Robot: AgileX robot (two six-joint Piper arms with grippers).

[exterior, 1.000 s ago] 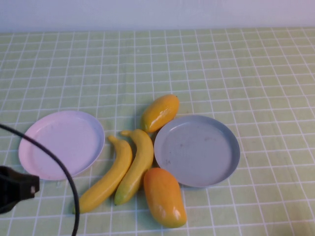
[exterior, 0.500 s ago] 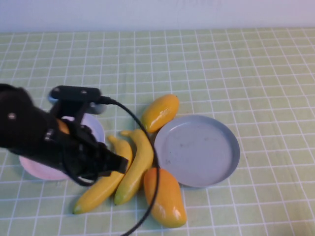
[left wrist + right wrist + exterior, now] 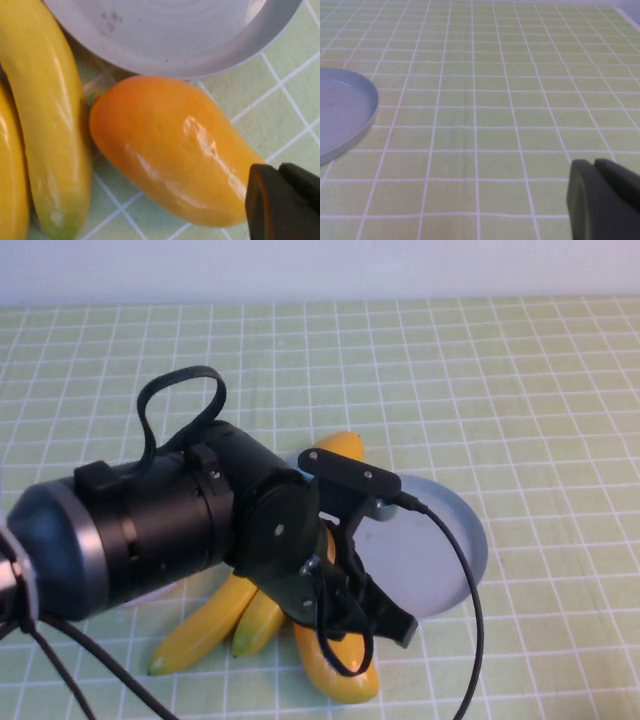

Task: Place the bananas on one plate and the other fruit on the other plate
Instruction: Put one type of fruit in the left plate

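Orange-yellow mango [image 3: 172, 150] lies just under the closed, empty left claw [image 3: 282, 202] — poised to pick; right claw [image 3: 605, 197], closed, empty, hangs parked over bare bench.

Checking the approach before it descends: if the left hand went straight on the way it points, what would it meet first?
Most likely the mango-like fruit nearest the robot, beside the grey-blue plate: the shut left hand hangs just above it. Depth is unclear. The right hand, also shut, stays parked over bare tablecloth.

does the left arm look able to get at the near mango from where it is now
Probably yes. The left gripper hangs just over the near mango with nothing between them, though its jaws are shut and must open first. The right gripper is off over bare tablecloth.
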